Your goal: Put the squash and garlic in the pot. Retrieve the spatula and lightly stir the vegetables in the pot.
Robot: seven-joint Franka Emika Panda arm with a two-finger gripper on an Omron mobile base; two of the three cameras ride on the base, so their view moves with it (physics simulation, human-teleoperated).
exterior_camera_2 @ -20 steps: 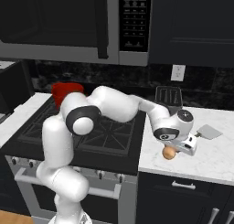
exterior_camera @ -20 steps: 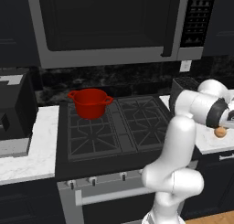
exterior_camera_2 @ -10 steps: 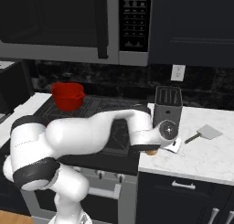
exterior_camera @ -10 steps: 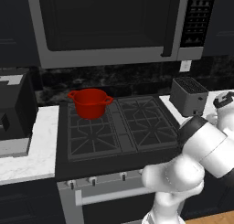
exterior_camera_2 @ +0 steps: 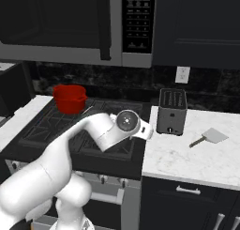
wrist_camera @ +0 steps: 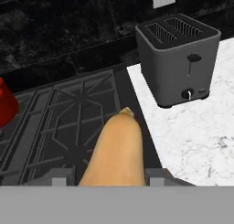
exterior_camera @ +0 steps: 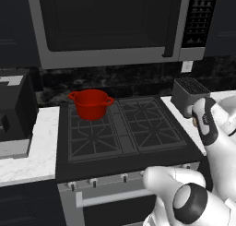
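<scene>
Squash point(wrist_camera: 116, 150) fills the lower middle of the hand view, a tan body with its stem end pointing away toward the stove point(wrist_camera: 68, 113); the gripper point(wrist_camera: 105, 178) is clamped on it, one dark finger tip point(wrist_camera: 61, 176) showing on each side, while the squash's near end is cut off at the bottom. Relative to the stove, the squash hangs over its right edge, just beside the white counter point(wrist_camera: 192, 131) where the grey toaster point(wrist_camera: 176, 58) stands. The pot point(exterior_camera: 91, 103) sits on the stove's back left burner, red and glossy; from the hand view only a sliver of it shows at the left edge, and what lies inside cannot be made out. In the right base view the spatula point(exterior_camera_2: 209, 137) lies on the counter right of the stove, beyond the toaster. In both base views the arm's own white links hide most of the squash.
</scene>
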